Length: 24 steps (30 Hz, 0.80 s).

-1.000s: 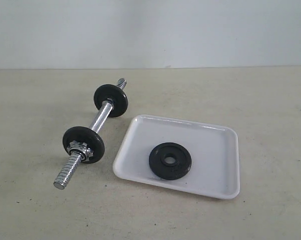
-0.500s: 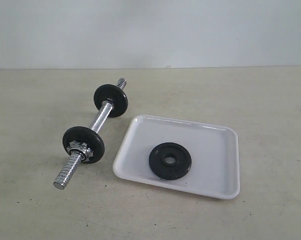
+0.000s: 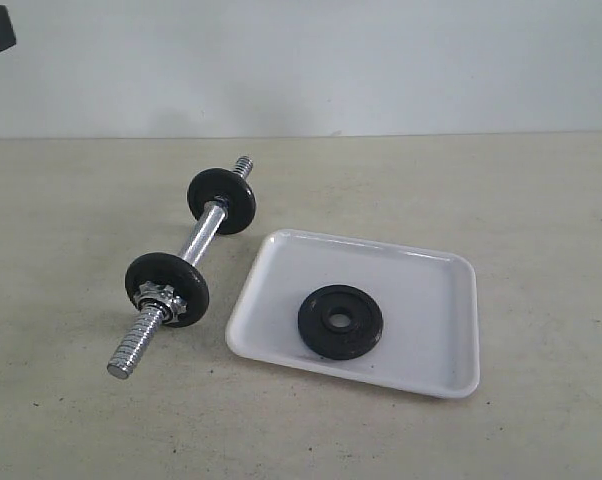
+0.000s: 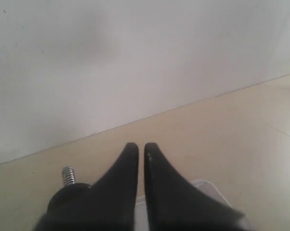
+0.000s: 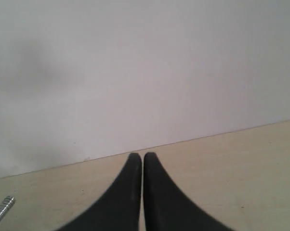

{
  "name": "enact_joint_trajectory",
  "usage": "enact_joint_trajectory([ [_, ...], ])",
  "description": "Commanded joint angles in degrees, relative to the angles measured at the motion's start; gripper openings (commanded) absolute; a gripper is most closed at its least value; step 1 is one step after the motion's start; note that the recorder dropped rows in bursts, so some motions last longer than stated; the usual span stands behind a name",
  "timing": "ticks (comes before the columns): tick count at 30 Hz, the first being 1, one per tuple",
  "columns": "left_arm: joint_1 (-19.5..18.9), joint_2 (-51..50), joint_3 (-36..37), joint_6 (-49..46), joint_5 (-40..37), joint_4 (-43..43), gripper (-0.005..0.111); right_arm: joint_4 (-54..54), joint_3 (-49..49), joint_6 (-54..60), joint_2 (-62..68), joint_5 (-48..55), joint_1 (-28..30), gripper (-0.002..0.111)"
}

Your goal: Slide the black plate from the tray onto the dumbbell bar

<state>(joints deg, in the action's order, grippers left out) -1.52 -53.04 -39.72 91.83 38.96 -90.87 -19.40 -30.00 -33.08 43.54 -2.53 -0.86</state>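
Lab-like test bench: bare beige tabletop point(image 3: 501, 190), blank white wall point(image 3: 381, 60)

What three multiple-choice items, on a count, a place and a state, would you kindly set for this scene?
1. How many black discs sit on the bar?
A) one
B) two
C) three

2. Where is the loose plate?
A) on the bar
B) flat in the tray
C) leaning on the tray's rim

3. How is the left gripper?
A) open
B) shut on the plate
C) shut, empty

Key:
1 B: one disc stands near each threaded end.
2 B: it lies flat on the white tray floor.
3 C: the jaws meet with nothing between them in the left wrist view.
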Motion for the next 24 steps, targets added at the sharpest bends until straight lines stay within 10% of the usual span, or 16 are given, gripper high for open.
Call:
enact_joint_trajectory([
  [1,0.2,-5.4,-2.8,0.7,4.2,2.7,0.004,-0.7,-3.6,-0.9,7.6,-3.8,-5.3,0.000],
  [19,0.2,-8.3,-2.8,-3.5,7.3,11.4,0.004,-0.6,-3.8,5.1,10.3,-27.9,-7.7,0.000],
  [24,0.2,-9.0,-2.8,-0.7,-0.4,14.3,0.004,-10.1,-6.6,3.2,10.5,-11.7,-7.8,0.000],
])
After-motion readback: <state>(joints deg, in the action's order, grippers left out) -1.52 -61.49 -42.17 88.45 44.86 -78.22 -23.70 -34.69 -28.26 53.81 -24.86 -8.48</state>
